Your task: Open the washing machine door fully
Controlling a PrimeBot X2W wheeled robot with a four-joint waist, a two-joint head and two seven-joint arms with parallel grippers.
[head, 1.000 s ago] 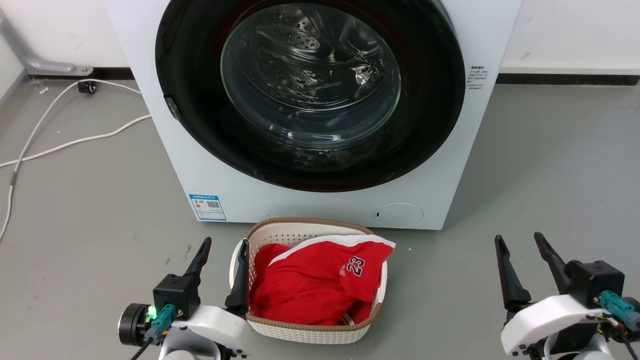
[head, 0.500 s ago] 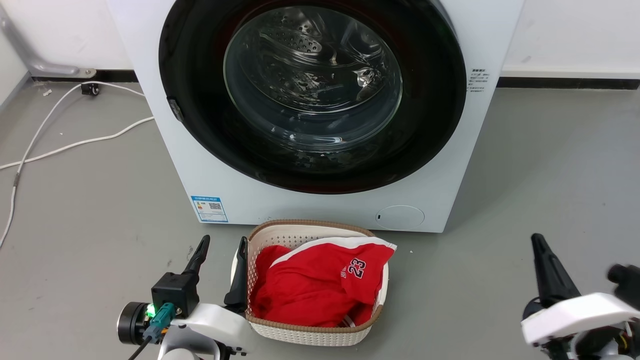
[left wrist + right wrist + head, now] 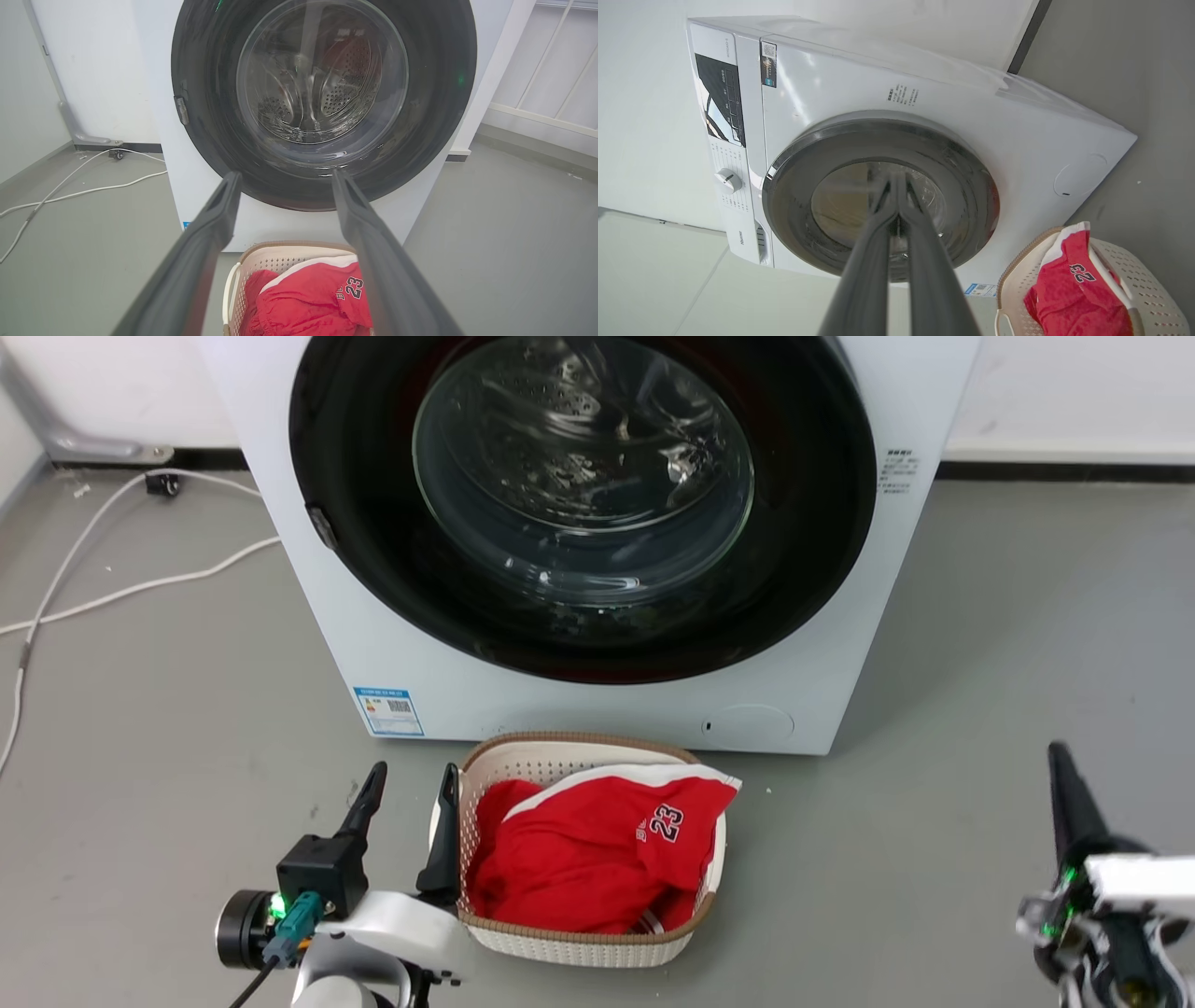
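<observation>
Probably best to hook the stiff, heavy, slippery door (image 3: pixel 579 504) behind its right rim edge, with left gripper (image 3: pixel 415 770) spread and right gripper (image 3: pixel 896 182) pinched together, empty.

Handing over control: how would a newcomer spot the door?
Find the white washing machine by the wall. The washing machine door is the big glossy black ring with clear glass centre on its front, unlike the small flush white cap below.
</observation>
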